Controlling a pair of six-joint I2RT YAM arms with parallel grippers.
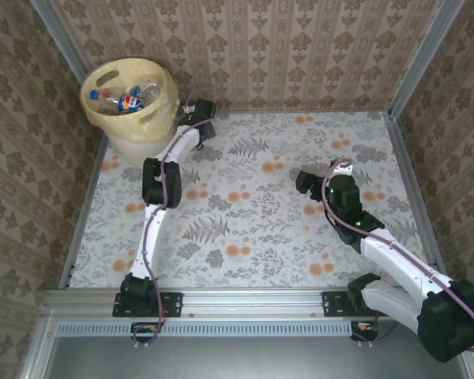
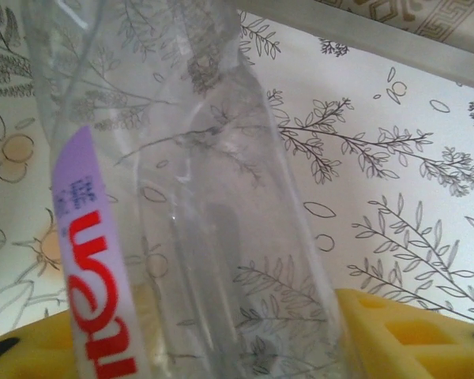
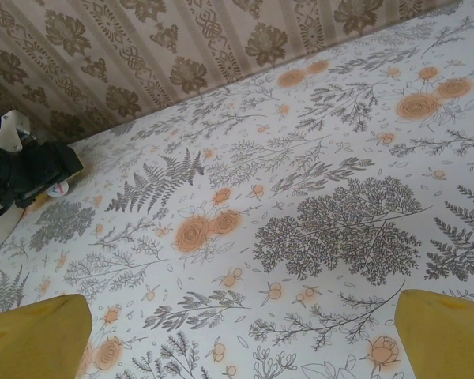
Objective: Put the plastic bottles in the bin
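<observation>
Several bottles point(image 1: 130, 99) in bin point(image 1: 110, 122); clear bottle point(image 2: 205, 221) between left fingers point(image 2: 363, 316).

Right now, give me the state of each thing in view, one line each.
Bin: upright, part filled.
Bottles: lying jumbled inside the bin.
Clear bottle: gripped between yellow fingers, near the bin.
Left pincer: shut on the clear bottle.
Right pincer: open, empty, over the table.
</observation>
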